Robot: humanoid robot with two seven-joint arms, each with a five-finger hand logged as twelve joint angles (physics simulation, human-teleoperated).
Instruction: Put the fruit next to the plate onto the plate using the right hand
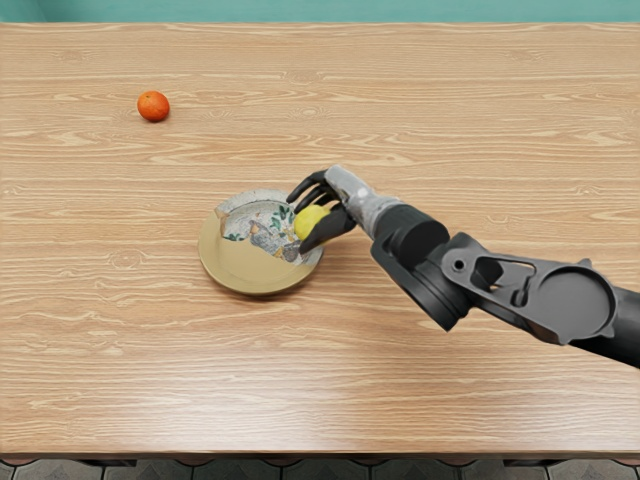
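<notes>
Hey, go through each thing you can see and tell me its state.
Right hand: shut on the yellow fruit, over the plate's right rim.
Yellow fruit: gripped, not yet released.
Plate: resting on the table, unheld.
Orange fruit: loose on the table, far from the plate.

1. I'm looking down at a light wooden table (pixel 450 120). Its grain is running left to right and it's filling nearly the whole view.
2. A plate (pixel 235 268) is sitting on it a bit left of centre, showing a tan rim and a patterned inside.
3. A small orange fruit (pixel 153 105) is lying on bare wood at far left, well apart from the plate.
</notes>
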